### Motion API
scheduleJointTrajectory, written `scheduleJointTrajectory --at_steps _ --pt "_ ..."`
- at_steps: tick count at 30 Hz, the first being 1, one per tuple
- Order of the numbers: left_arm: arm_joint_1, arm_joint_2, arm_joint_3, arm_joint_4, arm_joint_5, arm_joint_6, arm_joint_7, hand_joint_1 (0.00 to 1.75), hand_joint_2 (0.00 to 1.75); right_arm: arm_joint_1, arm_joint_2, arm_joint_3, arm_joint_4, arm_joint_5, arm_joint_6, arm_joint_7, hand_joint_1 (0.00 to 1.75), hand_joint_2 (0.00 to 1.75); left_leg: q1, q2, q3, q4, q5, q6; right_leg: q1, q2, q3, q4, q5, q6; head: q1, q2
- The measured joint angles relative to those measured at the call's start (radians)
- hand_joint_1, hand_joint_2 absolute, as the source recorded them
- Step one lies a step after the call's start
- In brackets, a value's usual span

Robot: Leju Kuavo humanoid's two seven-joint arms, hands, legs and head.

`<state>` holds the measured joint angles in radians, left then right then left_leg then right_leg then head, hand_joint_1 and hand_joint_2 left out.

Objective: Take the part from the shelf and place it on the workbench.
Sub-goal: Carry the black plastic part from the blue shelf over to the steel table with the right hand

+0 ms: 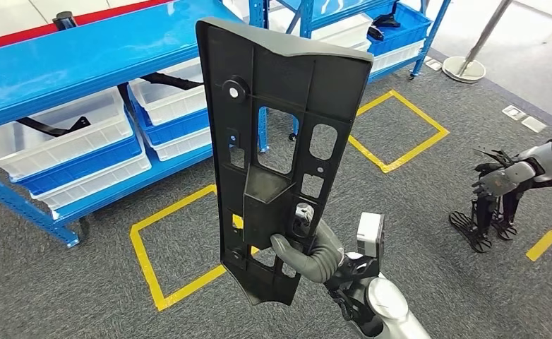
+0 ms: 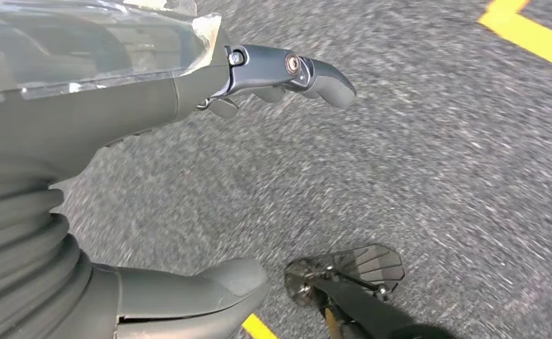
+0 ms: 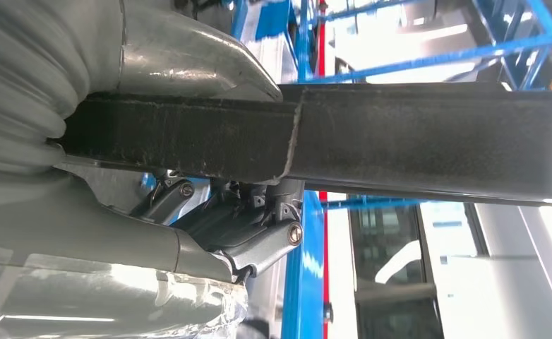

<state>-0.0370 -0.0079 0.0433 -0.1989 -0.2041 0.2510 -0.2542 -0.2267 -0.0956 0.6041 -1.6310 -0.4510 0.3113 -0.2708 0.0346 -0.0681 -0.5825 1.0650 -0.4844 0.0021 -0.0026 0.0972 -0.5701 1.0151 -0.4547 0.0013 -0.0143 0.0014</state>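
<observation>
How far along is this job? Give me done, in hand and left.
Done: the black part is off the blue shelf, which stands beside it with white bins on its lower level. In hand: the right hand grips the part upright near its lower end, above the grey carpet; the left hand holds nothing. Left: carrying the part to the workbench and setting it down.

Right hand (image 1: 308, 251): fingers mostly hidden behind the part (image 1: 277, 155); thumb shows.
Part: far end cut off in the right wrist view.
Shelf (image 1: 82, 60): cut by the picture's edges.
Floor (image 2: 414, 162): blurred in the left wrist view.
Bin (image 1: 68, 141) contents: dark pieces, too small to tell.
</observation>
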Motion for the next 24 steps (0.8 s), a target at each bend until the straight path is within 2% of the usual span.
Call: scheduleJointTrajectory --at_steps 1,2,3,4,5,6,8,10,11,12,14,15,16,17,18,19,20,21,23,24 --pt "0.0 0.001 0.0 0.0 0.0 0.0 0.0 0.0 1.75 0.0 0.0 0.0 0.0 0.0 0.0 0.0 1.75 1.75 -0.002 -0.015 0.013 -0.028 0.004 0.002 -0.001 0.011 -0.005 0.002 0.002 0.005 0.001 0.0" --pt "0.0 0.001 0.0 0.0 0.0 0.0 0.0 0.0 1.75 0.0 0.0 0.0 0.0 0.0 0.0 0.0 1.75 1.75 -0.005 -0.017 0.016 -0.037 0.001 0.003 -0.003 0.022 -0.011 0.002 0.004 0.011 0.001 0.0" --pt "0.0 0.0 0.0 0.0 0.0 -0.002 0.0 0.0 1.75 0.0 0.0 0.0 -0.001 0.0 0.0 0.0 1.75 1.75 -0.008 -0.005 0.017 -0.042 0.004 0.004 -0.005 0.034 -0.018 0.001 0.008 0.018 0.001 0.0" --pt "-0.001 0.0 0.0 0.0 0.0 -0.005 0.0 0.0 1.75 0.001 0.0 -0.001 -0.001 0.0 0.0 0.0 1.75 1.75 -0.008 0.007 0.018 -0.047 0.008 0.008 -0.006 0.033 -0.024 0.002 0.01 0.024 0.001 0.0" --pt "-0.002 -0.001 0.0 0.0 0.0 -0.009 0.0 0.0 1.75 0.001 0.0 -0.002 -0.002 0.0 0.0 0.0 1.75 1.75 -0.007 0.021 0.019 -0.053 0.013 0.013 -0.004 0.016 -0.034 0.012 0.005 0.027 0.002 0.0" --pt "-0.003 -0.002 0.0 0.0 0.001 -0.014 -0.001 0.0 1.75 -0.001 0.0 -0.004 -0.003 0.0 0.0 -0.001 1.75 1.75 -0.005 0.035 0.02 -0.058 0.017 0.018 -0.001 -0.011 -0.052 0.042 -0.009 0.028 0.004 0.0" --pt "-0.002 -0.001 0.0 0.0 0.002 -0.024 -0.004 0.0 1.75 -0.004 0.001 -0.006 -0.004 0.0 0.0 -0.001 1.75 1.75 -0.005 0.066 0.019 -0.062 0.019 0.021 -0.001 -0.068 -0.111 0.161 -0.062 0.025 0.008 0.0" --pt "-0.001 -0.001 0.0 0.0 0.003 -0.031 -0.007 0.0 1.75 -0.004 0.0 -0.006 -0.003 0.0 0.0 -0.001 1.75 1.75 -0.005 0.097 0.018 -0.061 0.019 0.021 -0.007 -0.083 -0.164 0.275 -0.1 0.03 0.011 0.0" --pt "-0.001 -0.001 0.0 0.0 0.003 -0.033 -0.009 0.0 1.75 -0.003 0.0 -0.006 -0.003 0.0 0.0 -0.001 1.75 1.75 -0.005 0.111 0.018 -0.061 0.019 0.021 -0.012 -0.087 -0.165 0.283 -0.099 0.038 0.012 0.0" --pt "-0.002 -0.001 0.0 0.0 0.003 -0.035 -0.012 0.0 1.75 -0.003 -0.001 -0.006 -0.003 0.0 0.0 -0.001 1.75 1.75 -0.003 0.124 0.019 -0.061 0.018 0.019 -0.017 -0.093 -0.144 0.249 -0.082 0.05 0.012 0.0" --pt "-0.003 -0.001 0.0 0.0 0.003 -0.038 -0.017 0.0 1.75 -0.005 -0.001 -0.005 -0.003 0.0 0.0 -0.001 1.75 1.75 -0.003 0.146 0.022 -0.059 0.014 0.011 -0.024 -0.131 -0.063 0.103 -0.036 0.07 0.014 0.0" --pt "-0.003 0.0 0.0 0.0 0.003 -0.038 -0.019 0.0 1.75 -0.006 -0.001 -0.005 -0.003 0.0 0.0 -0.001 1.75 1.75 -0.004 0.155 0.024 -0.058 0.012 0.004 -0.023 -0.149 -0.029 0.043 -0.019 0.071 0.014 0.0" --pt "-0.003 0.001 0.0 0.0 0.003 -0.038 -0.019 0.0 1.75 -0.007 -0.001 -0.005 -0.003 -0.001 0.0 -0.001 1.75 1.75 -0.007 0.162 0.026 -0.057 0.011 -0.003 -0.021 -0.16 -0.01 0.009 -0.012 0.067 0.014 0.0" --pt "-0.004 0.001 0.0 0.0 0.003 -0.039 -0.02 0.0 1.75 -0.008 -0.001 -0.005 -0.003 -0.001 0.0 -0.001 1.75 1.75 -0.01 0.17 0.028 -0.058 0.01 -0.009 -0.017 -0.161 -0.006 0.0 -0.011 0.059 0.014 0.0" --pt "-0.004 0.001 0.0 0.0 0.003 -0.039 -0.02 0.0 1.75 -0.008 -0.001 -0.005 -0.004 -0.001 0.0 -0.001 1.75 1.75 -0.009 0.179 0.031 -0.06 0.011 -0.015 -0.015 -0.149 -0.007 0.0 -0.008 0.05 0.013 0.0" --pt "-0.005 0.0 0.0 0.0 0.003 -0.04 -0.02 0.0 1.75 -0.008 -0.002 -0.005 -0.004 -0.001 0.001 -0.002 1.75 1.75 -0.006 0.181 0.032 -0.061 0.01 -0.021 -0.018 -0.137 -0.01 0.0 -0.005 0.041 0.012 0.0" --pt "-0.007 0.0 0.0 -0.001 0.003 -0.041 -0.02 0.0 1.75 -0.008 -0.002 -0.005 -0.004 -0.001 0.001 -0.002 1.75 1.75 -0.002 0.169 0.031 -0.054 0.002 -0.026 -0.021 -0.127 -0.011 -0.001 -0.003 0.034 0.01 0.0" --pt "-0.007 -0.001 0.0 -0.001 0.003 -0.043 -0.02 0.0 1.75 -0.009 -0.002 -0.005 -0.004 -0.001 0.001 -0.002 1.75 1.75 0.001 0.147 0.022 -0.031 -0.018 -0.029 -0.025 -0.117 -0.012 -0.002 0.0 0.024 0.008 0.0" --pt "-0.006 -0.001 0.0 -0.001 0.003 -0.045 -0.021 0.0 1.75 -0.01 -0.001 -0.005 -0.004 -0.001 0.001 -0.002 1.75 1.75 0.003 0.09 -0.026 0.081 -0.086 -0.029 -0.024 -0.098 -0.014 -0.003 0.003 0.009 0.003 0.0" --pt "-0.004 -0.001 0.0 -0.001 0.003 -0.045 -0.021 0.0 1.75 -0.01 0.0 -0.004 -0.004 -0.001 0.001 -0.002 1.75 1.75 0.002 0.075 -0.059 0.152 -0.118 -0.027 -0.021 -0.086 -0.015 -0.003 0.004 0.003 0.002 0.0"
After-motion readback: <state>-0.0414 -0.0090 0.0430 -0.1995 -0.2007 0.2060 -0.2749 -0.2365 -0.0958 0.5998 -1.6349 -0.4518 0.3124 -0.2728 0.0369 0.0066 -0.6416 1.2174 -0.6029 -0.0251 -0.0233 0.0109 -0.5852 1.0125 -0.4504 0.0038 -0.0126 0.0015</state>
